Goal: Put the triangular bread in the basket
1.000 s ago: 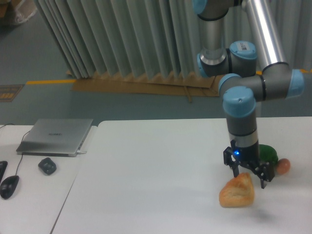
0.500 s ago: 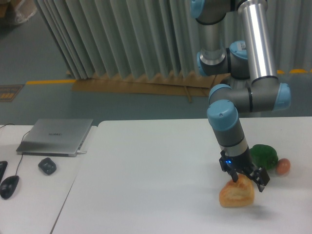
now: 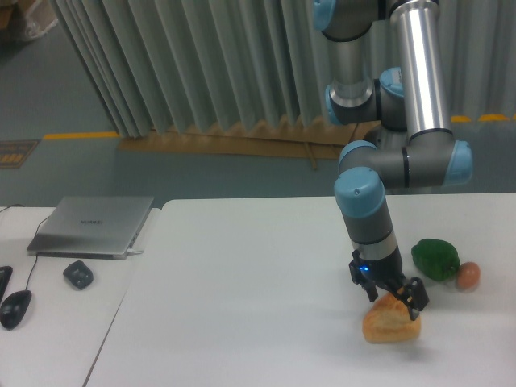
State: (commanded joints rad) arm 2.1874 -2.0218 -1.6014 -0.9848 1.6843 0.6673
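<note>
Leaning further left, the tilted gripper (image 3: pixel 392 295) now hangs above the triangular bread (image 3: pixel 391 321), jaws open.

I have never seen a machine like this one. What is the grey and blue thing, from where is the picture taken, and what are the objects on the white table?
The grey and blue thing is a robot arm, and at its end is a black gripper with two fingers. The picture comes from one fixed camera that looks at the table from the front, a little from above. The gripper is low over the triangular bread, a golden bun near the front edge; its fingers are open and still above the bun. To the right lie a green pepper and a small orange-brown ball. On the neighbouring table at the left are a closed laptop and a dark mouse. No basket is visible.
</note>
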